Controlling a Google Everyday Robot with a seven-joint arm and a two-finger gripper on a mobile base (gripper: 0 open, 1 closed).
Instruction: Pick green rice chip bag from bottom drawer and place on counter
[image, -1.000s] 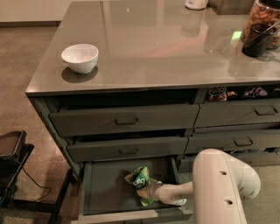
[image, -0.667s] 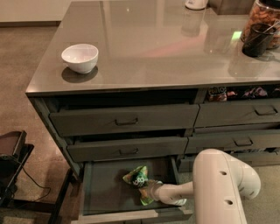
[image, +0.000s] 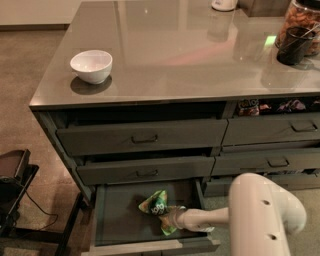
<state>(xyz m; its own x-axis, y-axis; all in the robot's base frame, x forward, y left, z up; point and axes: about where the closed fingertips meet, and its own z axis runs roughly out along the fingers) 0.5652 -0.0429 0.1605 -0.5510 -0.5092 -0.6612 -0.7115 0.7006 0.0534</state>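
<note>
The green rice chip bag (image: 157, 204) lies crumpled in the open bottom drawer (image: 116, 220), right of its middle. My gripper (image: 172, 218) reaches into the drawer from the right on the white arm (image: 265, 220). It is shut on the bag, with green foil showing above and below its tip. The bag sits low in the drawer, at or just above the floor. The counter (image: 180, 55) is the glossy grey top above the drawers.
A white bowl (image: 91, 66) stands on the counter's left front. A dark cup (image: 292, 46) and a jar of snacks (image: 302, 20) stand at the back right. An open top right drawer holds snack packets (image: 260, 106). A black stand (image: 15, 195) is on the floor at left.
The bag and gripper tip have shifted very slightly left. Otherwise only the white arm's near part has visibly moved, to the right.
</note>
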